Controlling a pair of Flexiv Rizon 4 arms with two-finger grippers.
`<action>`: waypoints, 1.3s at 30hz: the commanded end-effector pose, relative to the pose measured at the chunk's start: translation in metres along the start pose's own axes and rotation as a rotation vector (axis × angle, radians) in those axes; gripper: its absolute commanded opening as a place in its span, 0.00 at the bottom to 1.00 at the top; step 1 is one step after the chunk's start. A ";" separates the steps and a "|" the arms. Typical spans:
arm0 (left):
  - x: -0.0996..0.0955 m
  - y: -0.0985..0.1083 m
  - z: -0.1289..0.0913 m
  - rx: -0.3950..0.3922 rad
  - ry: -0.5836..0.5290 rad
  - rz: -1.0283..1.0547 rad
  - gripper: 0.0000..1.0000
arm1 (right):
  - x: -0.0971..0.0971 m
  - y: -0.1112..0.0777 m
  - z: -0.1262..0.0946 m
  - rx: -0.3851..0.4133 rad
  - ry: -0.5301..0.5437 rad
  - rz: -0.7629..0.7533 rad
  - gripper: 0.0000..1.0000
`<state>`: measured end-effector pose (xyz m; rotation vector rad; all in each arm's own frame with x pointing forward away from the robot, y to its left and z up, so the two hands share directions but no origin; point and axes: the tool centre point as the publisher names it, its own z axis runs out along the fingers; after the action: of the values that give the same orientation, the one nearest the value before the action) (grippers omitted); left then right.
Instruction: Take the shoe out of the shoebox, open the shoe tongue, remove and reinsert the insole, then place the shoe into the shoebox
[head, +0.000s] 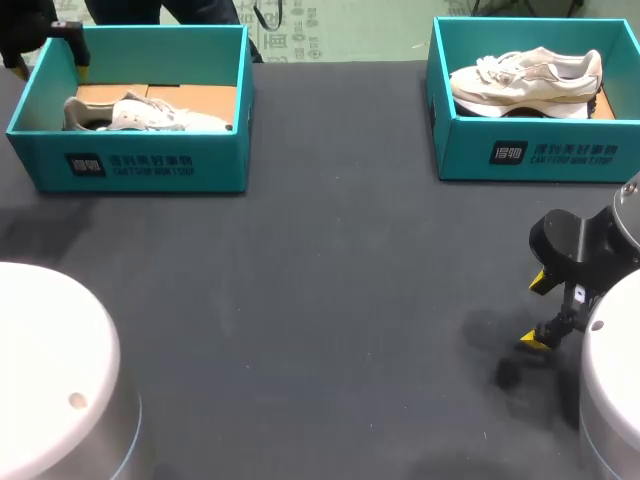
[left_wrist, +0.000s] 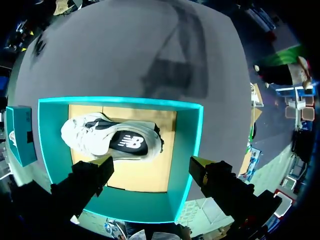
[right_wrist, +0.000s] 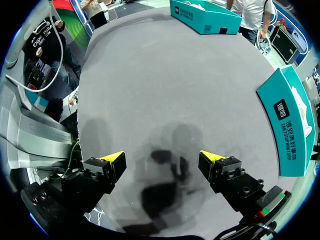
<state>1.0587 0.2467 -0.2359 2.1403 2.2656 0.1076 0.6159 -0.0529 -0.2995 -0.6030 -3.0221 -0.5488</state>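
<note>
"Progress, seen from overhead?"

"None yet, as far as I can judge. A teal cardboard shoebox (head: 140, 165) at the far left of the dark grey table (head: 320, 300) holds a pale white-and-grey sneaker (head: 140, 113). A second teal shoebox (head: 535, 150) at the far right holds a cream sneaker (head: 525, 80). The left gripper (head: 50, 66) hangs by the first box's far outer corner. The right gripper (head: 537, 312) is low over the near right of the table, well apart from both boxes."

"And the left wrist camera?"

"Its fingers are spread wide and touch nothing. The pale sneaker lies on the box's brown cardboard floor, below and ahead of them."

"Right wrist?"

"Fingers spread there too, with only bare table beneath. The second box stands off to one side."

"So what remains?"

"Everything, I'd say: lifting the sneaker out, opening the tongue, pulling and refitting the insole, then returning it to the box."
</note>
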 end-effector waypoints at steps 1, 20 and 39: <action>0.005 -0.006 -0.019 0.008 -0.019 0.017 1.00 | 0.002 -0.001 0.000 -0.001 -0.003 0.000 1.00; 0.010 -0.012 -0.046 -0.019 -0.052 0.063 1.00 | 0.002 -0.001 0.000 -0.001 -0.003 0.000 1.00; 0.010 -0.012 -0.046 -0.019 -0.052 0.063 1.00 | -0.169 0.028 -0.091 0.151 -0.048 0.363 1.00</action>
<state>1.0440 0.2538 -0.1908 2.1786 2.1628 0.0696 0.7441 -0.1082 -0.2209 -1.1372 -2.9143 -0.4737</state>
